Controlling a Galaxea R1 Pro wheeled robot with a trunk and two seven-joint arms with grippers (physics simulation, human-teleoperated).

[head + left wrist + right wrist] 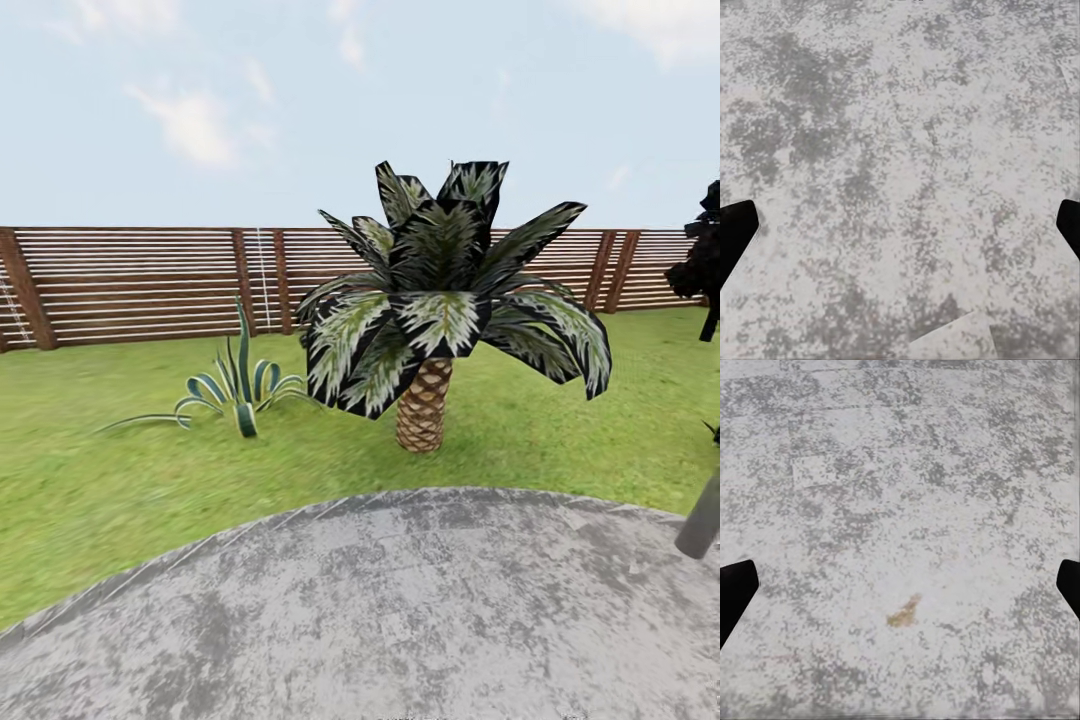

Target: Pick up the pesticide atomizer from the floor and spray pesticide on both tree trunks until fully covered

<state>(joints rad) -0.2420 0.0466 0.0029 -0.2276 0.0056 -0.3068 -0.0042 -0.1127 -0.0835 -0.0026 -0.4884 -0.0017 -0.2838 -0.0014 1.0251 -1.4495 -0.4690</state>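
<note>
The pesticide atomizer is out of view, and so are both tree trunks. Dark ragged foliage pokes in at the right edge of the head view, cut off by the frame. In the left wrist view my left gripper is open, its black fingertips wide apart over mottled grey stone paving with nothing between them. My right gripper is likewise open over the same kind of paving, which carries a small yellowish stain.
A round grey stone slab lies just ahead, with lawn beyond. A short scaly-trunked palm stands in the middle, a spiky agave to its left. A brown slat fence closes the back. A grey slanted cylinder shows at the right edge.
</note>
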